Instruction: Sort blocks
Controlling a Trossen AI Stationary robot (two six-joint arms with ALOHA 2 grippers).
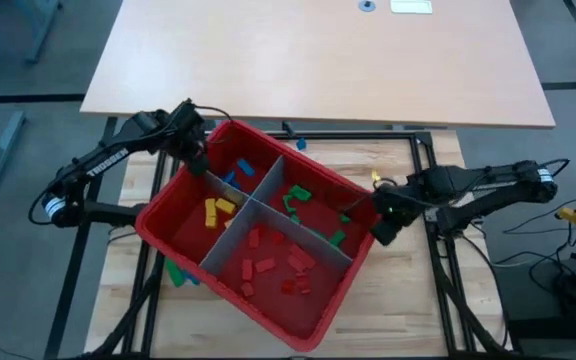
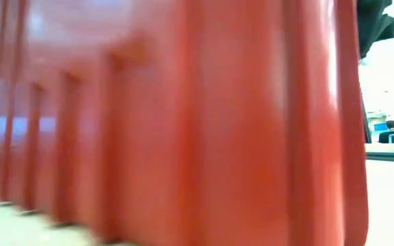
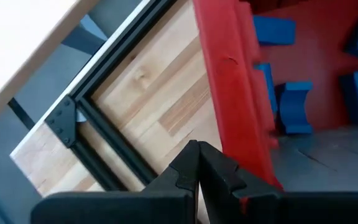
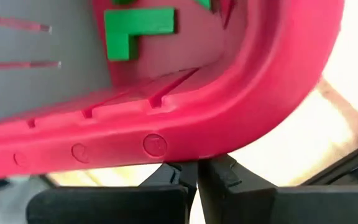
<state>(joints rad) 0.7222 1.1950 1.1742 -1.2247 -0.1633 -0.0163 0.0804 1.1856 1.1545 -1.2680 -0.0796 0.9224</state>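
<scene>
Gripping the red bin [image 1: 318, 320] at opposite corners: left jaws [image 3: 199, 163] clenched beside its rim, right jaws [image 4: 197, 171] clenched under its lip, likely for shifting it. Blocks [image 1: 268, 265] lying sorted between them; strays [image 1: 176, 272] on the worktop [image 1: 408, 300].

Red bin [image 1: 323, 310]: one, split by grey dividers [image 1: 236, 228] into four compartments. Red blocks [image 1: 265, 266]: roughly eight. Green blocks [image 1: 298, 194]: about six inside, one outside. Yellow blocks [image 1: 211, 212]: three. Blue blocks [image 1: 244, 167]: at least five, partly hidden. Arms: two.
</scene>
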